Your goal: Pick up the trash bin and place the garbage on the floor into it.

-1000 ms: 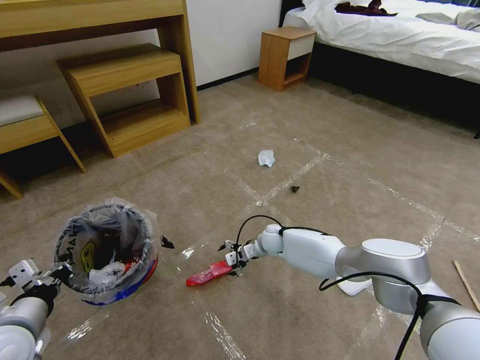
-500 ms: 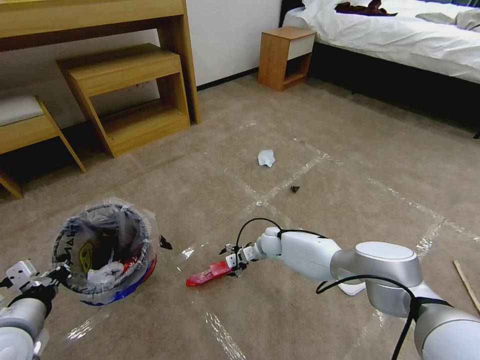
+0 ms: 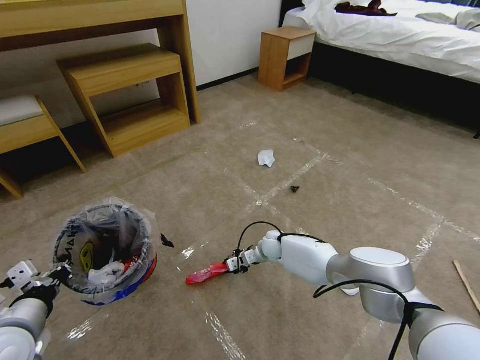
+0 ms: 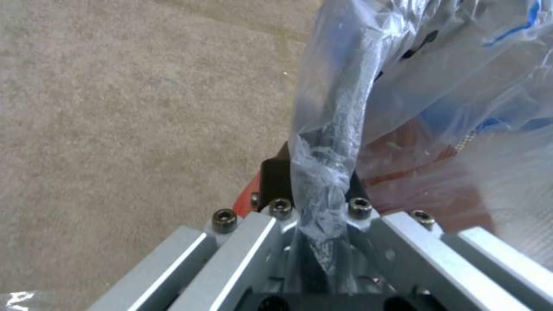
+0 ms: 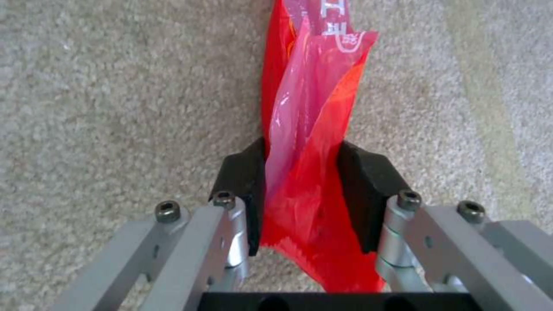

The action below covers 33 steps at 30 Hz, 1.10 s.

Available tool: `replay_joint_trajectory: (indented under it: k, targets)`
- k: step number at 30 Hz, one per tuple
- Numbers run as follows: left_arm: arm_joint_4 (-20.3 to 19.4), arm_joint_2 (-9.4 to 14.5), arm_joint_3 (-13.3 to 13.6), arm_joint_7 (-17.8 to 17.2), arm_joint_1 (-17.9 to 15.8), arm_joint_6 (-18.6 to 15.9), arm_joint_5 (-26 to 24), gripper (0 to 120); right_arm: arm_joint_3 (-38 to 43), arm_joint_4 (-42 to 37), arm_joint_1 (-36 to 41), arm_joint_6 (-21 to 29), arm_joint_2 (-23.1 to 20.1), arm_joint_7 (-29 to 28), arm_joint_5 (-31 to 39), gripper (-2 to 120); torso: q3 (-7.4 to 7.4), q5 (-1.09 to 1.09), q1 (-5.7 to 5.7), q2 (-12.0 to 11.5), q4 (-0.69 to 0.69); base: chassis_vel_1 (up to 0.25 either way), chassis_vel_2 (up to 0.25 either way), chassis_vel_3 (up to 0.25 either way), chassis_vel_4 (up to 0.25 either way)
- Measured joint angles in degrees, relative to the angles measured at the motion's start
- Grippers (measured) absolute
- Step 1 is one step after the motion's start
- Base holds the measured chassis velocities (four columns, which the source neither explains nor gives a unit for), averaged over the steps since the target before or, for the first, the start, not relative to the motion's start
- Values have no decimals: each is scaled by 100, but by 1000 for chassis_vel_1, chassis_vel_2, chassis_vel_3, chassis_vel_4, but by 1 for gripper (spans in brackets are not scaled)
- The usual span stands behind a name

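- Head view: my left gripper point(image 3: 56, 274) is clamped on the rim of the small round red-and-blue trash bin point(image 3: 105, 250), which is lined with a crinkly clear plastic bag and held tilted at my left, its mouth turned up toward the camera. White tissue and red scraps lie inside it, so I judge part of the garbage as collected.
- Head view: my right gripper point(image 3: 234, 263) is low at the carpet, pinching the near end of a long red plastic wrapper point(image 3: 206, 273) that lies just right of the bin and apart from it.
- Head view, outstanding items: a crumpled white tissue wad point(image 3: 266, 158) and a small dark scrap point(image 3: 294, 189) farther out on the beige carpet point(image 3: 325, 125), another dark scrap point(image 3: 167, 242) beside the bin, a thin wooden stick point(image 3: 466, 284) at far right, and a flat white piece partly hidden under my right arm.
- Left wrist view: fingers point(image 4: 275, 179) pressed together on the bin's rim and bunched liner; grip looks firm.
- Right wrist view: both black pads point(image 5: 245, 175) squeeze the wrapper between them, its far end trailing over the carpet. I judge the wrapper gripped but not yet binned.
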State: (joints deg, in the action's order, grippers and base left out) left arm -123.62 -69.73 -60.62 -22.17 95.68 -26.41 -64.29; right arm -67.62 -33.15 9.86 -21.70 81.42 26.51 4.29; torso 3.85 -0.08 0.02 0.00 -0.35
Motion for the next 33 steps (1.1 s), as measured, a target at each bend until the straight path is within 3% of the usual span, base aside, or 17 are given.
replay_joint_trajectory:
  k: [3, 12, 21, 33]
  targets:
    - [2, 0, -1, 1, 0, 9, 6, 1, 21, -11, -2, -12, 0, -2, -1, 30, 0, 0, 0, 0, 0, 0, 0, 0, 0]
    - [-26, -11, 0, 1, 11, 30, 17, 1, 118, -6, 43, -84, -22, -69, -35, 0, 0, 0, 0, 0, -1, 0, 0, 0, 0]
    - [-34, -1, -13, -15, 39, 33, 34, 1, 338, -231, 47, -124, -174, -155, 105, 0, 0, 1, 0, 0, 0, 0, 0, 0, 0]
    - [-18, 47, 43, -107, 83, -37, 53, 1, 947, -1115, -180, -107, -695, -327, 610, 0, 0, 1, 0, 0, 0, 0, 0, 0, 0]
